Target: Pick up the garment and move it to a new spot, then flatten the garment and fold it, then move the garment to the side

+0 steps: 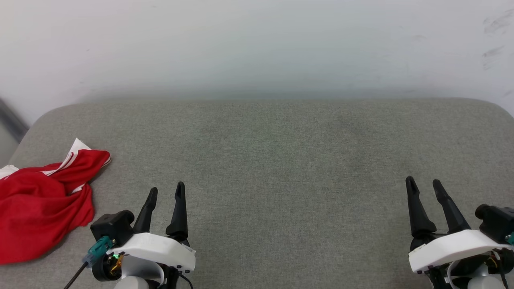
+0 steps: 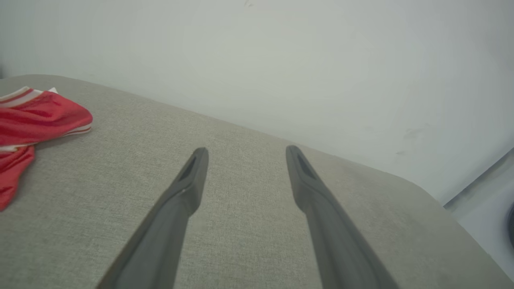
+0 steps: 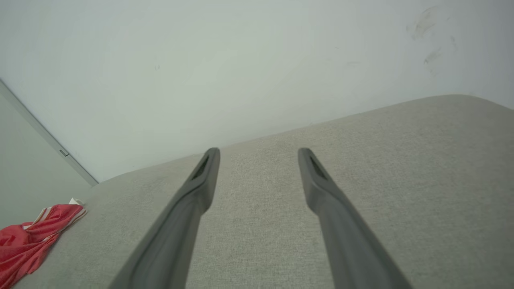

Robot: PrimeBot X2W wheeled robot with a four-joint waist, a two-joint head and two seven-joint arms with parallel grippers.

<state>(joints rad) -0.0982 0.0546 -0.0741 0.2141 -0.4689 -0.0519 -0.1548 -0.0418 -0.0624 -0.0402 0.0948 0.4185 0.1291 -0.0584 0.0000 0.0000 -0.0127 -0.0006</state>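
The garment [image 1: 38, 204] is a bright red jersey with white red-striped trim, lying crumpled at the left edge of the grey cushioned surface [image 1: 281, 160]. It also appears at the left of the left wrist view as the garment [image 2: 36, 120], and small at the lower left of the right wrist view as the garment [image 3: 28, 241]. My left gripper [image 1: 166, 188] stands open just right of the cloth, apart from it, with nothing between its fingers [image 2: 192, 176]. My right gripper [image 1: 423, 182] is open and empty far to the right, over bare fabric.
A pale wall [image 1: 257, 48] rises directly behind the surface. The surface has rounded far corners and drops off at its left edge near the garment, where a grey strip [image 1: 12, 120] runs along the wall.
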